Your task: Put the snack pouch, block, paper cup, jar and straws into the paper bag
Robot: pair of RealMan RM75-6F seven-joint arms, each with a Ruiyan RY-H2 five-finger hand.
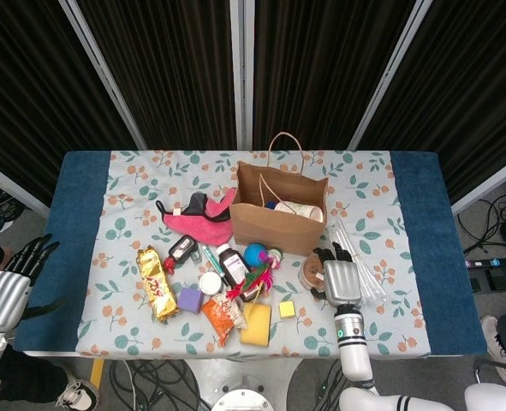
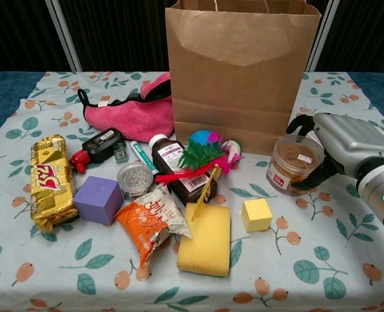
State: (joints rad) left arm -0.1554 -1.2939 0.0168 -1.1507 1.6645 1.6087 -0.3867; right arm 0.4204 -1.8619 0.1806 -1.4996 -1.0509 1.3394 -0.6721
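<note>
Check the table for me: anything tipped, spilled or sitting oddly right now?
The jar leans left, its base on the cloth, because the right hand grips it. The paper bag stands slightly skewed, leaning left. The brown bottle lies on its side. No spill visible.

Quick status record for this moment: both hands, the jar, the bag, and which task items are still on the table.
right hand: fingers wrapped around the jar
left hand: open, off the table's left edge, holding nothing
jar: tilted, beside the paper bag
paper bag: upright, open
still on table: orange snack pouch, purple block, straws
</note>
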